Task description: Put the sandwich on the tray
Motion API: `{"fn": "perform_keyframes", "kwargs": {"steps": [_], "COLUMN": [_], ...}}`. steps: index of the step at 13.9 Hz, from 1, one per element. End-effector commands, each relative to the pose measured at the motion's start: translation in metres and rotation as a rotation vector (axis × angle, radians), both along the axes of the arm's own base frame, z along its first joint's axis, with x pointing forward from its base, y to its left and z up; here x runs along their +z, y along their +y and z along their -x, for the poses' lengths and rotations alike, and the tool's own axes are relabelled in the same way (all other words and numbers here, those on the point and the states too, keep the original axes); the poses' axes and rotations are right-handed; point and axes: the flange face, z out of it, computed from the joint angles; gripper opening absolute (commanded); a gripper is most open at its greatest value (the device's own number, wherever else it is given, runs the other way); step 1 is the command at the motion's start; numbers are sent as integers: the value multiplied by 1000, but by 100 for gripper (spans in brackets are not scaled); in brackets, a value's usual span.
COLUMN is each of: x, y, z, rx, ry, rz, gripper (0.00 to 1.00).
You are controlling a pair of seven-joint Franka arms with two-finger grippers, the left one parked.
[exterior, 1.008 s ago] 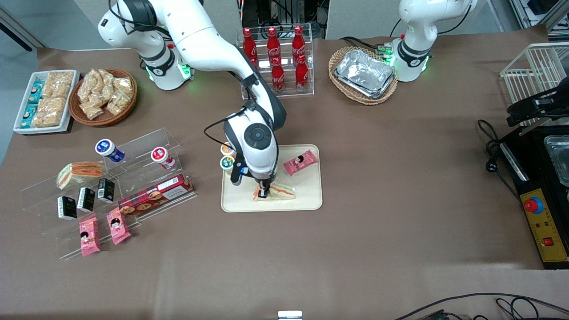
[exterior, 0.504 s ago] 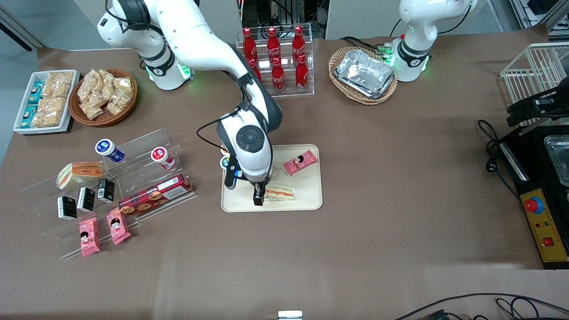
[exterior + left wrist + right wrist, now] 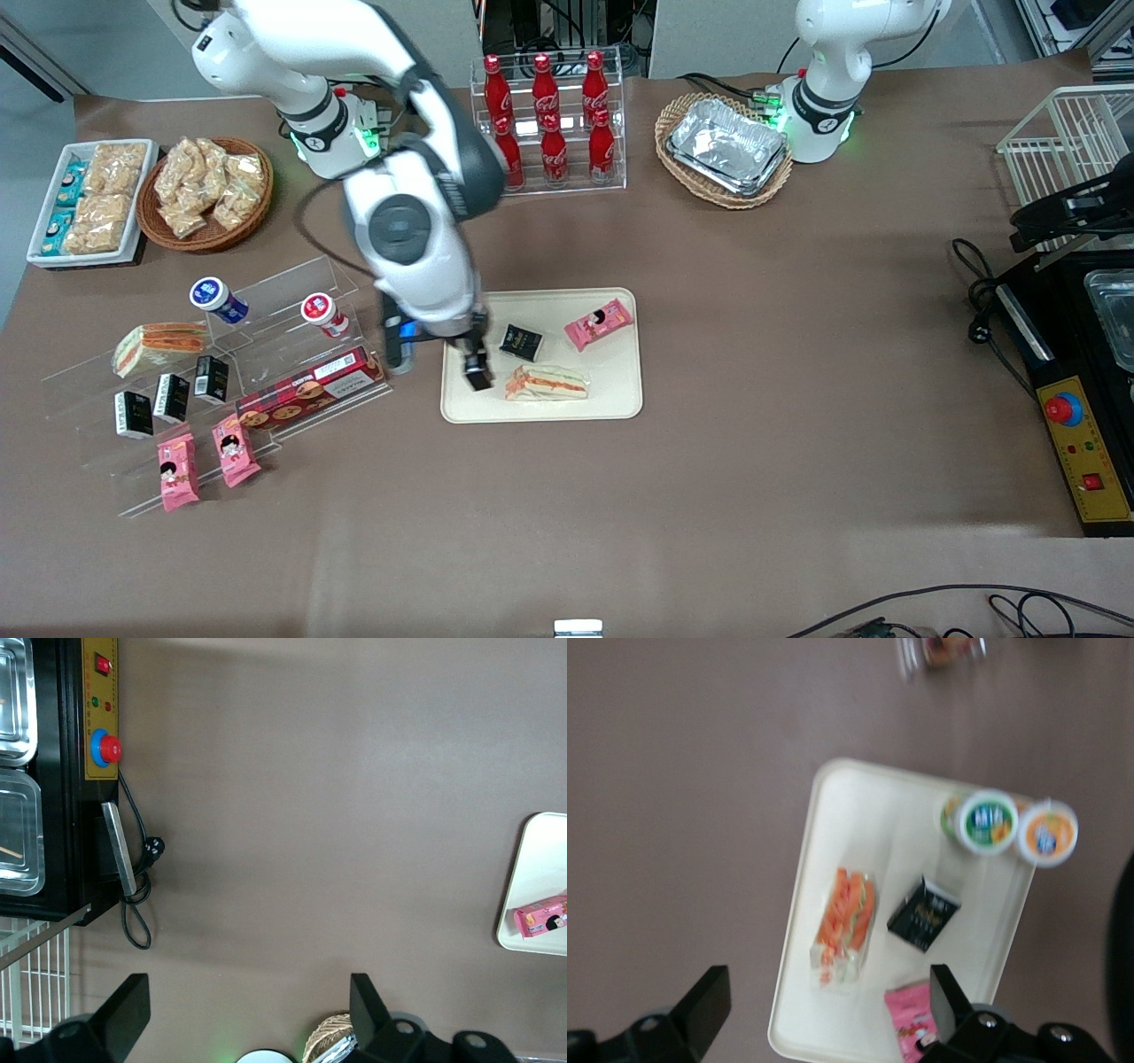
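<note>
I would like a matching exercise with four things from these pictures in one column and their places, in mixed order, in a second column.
Things:
1. sandwich
2. gripper
3. red bottles
4. foil trays

Places:
A. in a wicker basket
B. lying on the tray
C. in a clear rack
D. above the tray's edge toward the working arm's end, holding nothing

Pairs: 1-B, 2-D, 3-C, 4-A
</note>
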Motion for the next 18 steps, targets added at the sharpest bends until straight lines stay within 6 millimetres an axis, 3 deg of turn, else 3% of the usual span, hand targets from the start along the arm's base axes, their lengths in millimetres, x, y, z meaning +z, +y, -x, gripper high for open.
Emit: {"fn": "perform_keyframes", "kwargs": {"steps": [1,4,5,6,8,11,14,15,18], "x": [45,64,76,87,113,145,161,173,183], "y": [-87,-169,-178,-201,-226,-283,-314,-323,-342], "z": [-23,-37,-36,-38,-36,-30,-25,-18,-6], "rx": [224,423,492,536,761,995,1242,1236,1202], "ry": [-1,19,-3,-12,-56,-72,-63,-76,-48], "rz": [-42,1,29,47,81,155,181,182,158], "gripper": [100,100,100,100,100,100,100,100,100]}}
